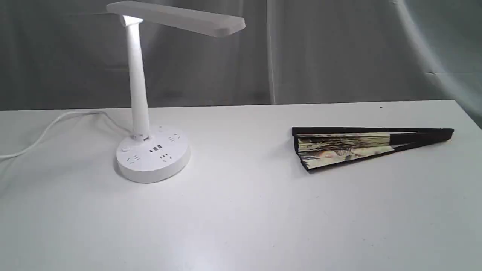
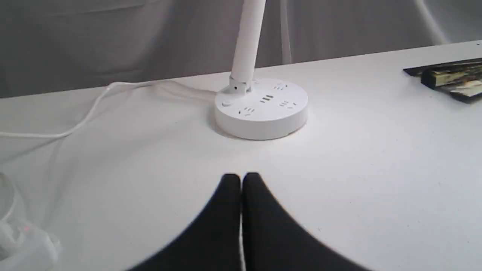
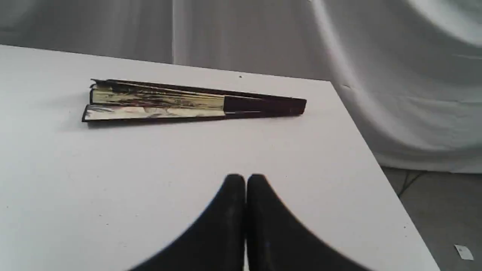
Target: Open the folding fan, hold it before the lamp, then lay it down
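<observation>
The folding fan (image 1: 361,146) lies on the right half of the white table, nearly closed, its cream painted pleats showing between dark guards; its pivot end points to the table's right edge. It also shows in the right wrist view (image 3: 188,101) and partly in the left wrist view (image 2: 452,77). The white lamp (image 1: 150,150) stands at the left with its flat head (image 1: 180,17) lit. My left gripper (image 2: 241,177) is shut and empty, short of the lamp base (image 2: 261,109). My right gripper (image 3: 245,177) is shut and empty, short of the fan. Neither gripper shows in the exterior view.
The lamp's white cord (image 1: 49,130) trails off to the left across the table (image 1: 241,210). The table's right edge (image 3: 376,158) drops to the floor close to the fan. Grey cloth hangs behind. A white object (image 2: 22,241) sits beside the left arm.
</observation>
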`<state>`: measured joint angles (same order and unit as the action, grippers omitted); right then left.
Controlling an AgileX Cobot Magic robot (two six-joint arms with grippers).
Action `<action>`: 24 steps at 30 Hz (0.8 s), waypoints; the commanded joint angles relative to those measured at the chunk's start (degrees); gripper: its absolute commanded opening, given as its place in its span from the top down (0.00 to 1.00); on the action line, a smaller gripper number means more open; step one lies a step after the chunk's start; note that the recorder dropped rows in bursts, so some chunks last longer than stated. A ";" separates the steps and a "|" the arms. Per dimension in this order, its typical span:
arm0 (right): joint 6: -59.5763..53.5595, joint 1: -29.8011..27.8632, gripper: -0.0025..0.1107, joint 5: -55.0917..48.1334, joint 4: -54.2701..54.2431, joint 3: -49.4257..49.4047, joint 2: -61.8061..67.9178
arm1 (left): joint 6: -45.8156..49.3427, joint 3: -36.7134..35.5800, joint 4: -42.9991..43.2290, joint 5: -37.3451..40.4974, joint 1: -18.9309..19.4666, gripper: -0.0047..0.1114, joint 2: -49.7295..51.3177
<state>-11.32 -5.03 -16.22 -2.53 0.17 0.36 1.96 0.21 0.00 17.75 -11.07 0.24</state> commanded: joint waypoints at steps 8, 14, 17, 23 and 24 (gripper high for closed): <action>-0.23 -0.07 0.98 2.36 0.18 -0.17 -0.04 | -0.13 -0.21 -0.99 0.35 0.16 0.96 -0.24; -0.23 -0.07 0.98 2.36 0.18 -0.17 -0.04 | 0.01 -0.21 -0.99 0.35 0.16 0.96 -0.24; -0.23 -0.07 0.98 2.36 0.18 -0.17 -0.04 | 0.01 -0.21 -0.99 0.35 0.16 0.96 -0.24; -0.23 -0.07 0.98 2.36 0.18 -0.17 -0.04 | 3.63 -0.21 6.12 -5.78 0.16 0.96 -0.24; -0.23 -0.07 0.98 2.36 0.18 -0.17 -0.04 | 1.94 -0.21 3.80 -8.22 0.16 0.96 -0.24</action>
<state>-11.32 -5.03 -14.53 -2.53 0.17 0.36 4.29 0.21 3.66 13.28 -11.07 0.24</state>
